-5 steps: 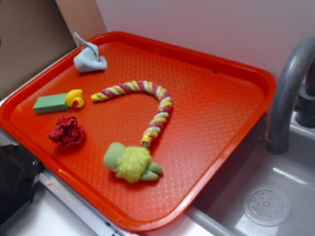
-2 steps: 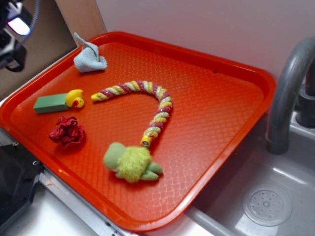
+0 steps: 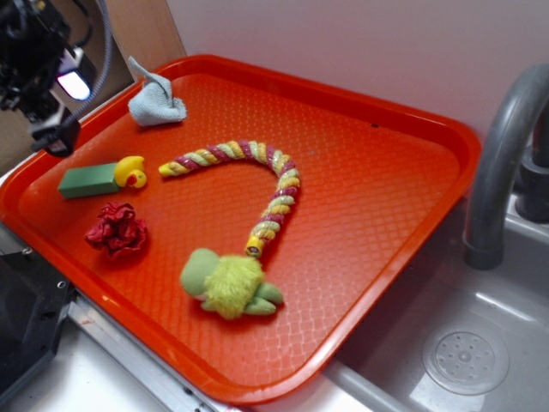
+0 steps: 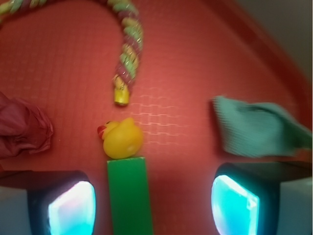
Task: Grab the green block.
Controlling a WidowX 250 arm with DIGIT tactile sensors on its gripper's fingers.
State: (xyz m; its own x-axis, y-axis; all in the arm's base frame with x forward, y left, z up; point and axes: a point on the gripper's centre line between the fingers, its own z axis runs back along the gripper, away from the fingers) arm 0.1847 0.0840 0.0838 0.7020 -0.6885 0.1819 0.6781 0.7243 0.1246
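Note:
The green block (image 3: pixel 87 180) lies flat near the left edge of the orange tray (image 3: pixel 377 180), one end touching a small yellow rubber duck (image 3: pixel 130 172). In the wrist view the green block (image 4: pixel 129 196) runs lengthwise between my fingers, closer to the left pad (image 4: pixel 73 208), with the duck (image 4: pixel 122 138) at its far end. My gripper (image 4: pixel 154 205) is open and holds nothing. In the exterior view the gripper (image 3: pixel 53 129) hangs above the tray's left rim, just behind the block.
A grey cloth (image 3: pixel 154 101) sits at the tray's back left. A crumpled red piece (image 3: pixel 117 230) lies in front of the block. A striped rope (image 3: pixel 257 176) curves to a fuzzy green plush toy (image 3: pixel 227 281). A sink with a grey faucet (image 3: pixel 502 163) is at the right.
My arm has come into the exterior view from the upper left and dropped toward the tray's left side, behind the block. Nothing on the tray has moved.

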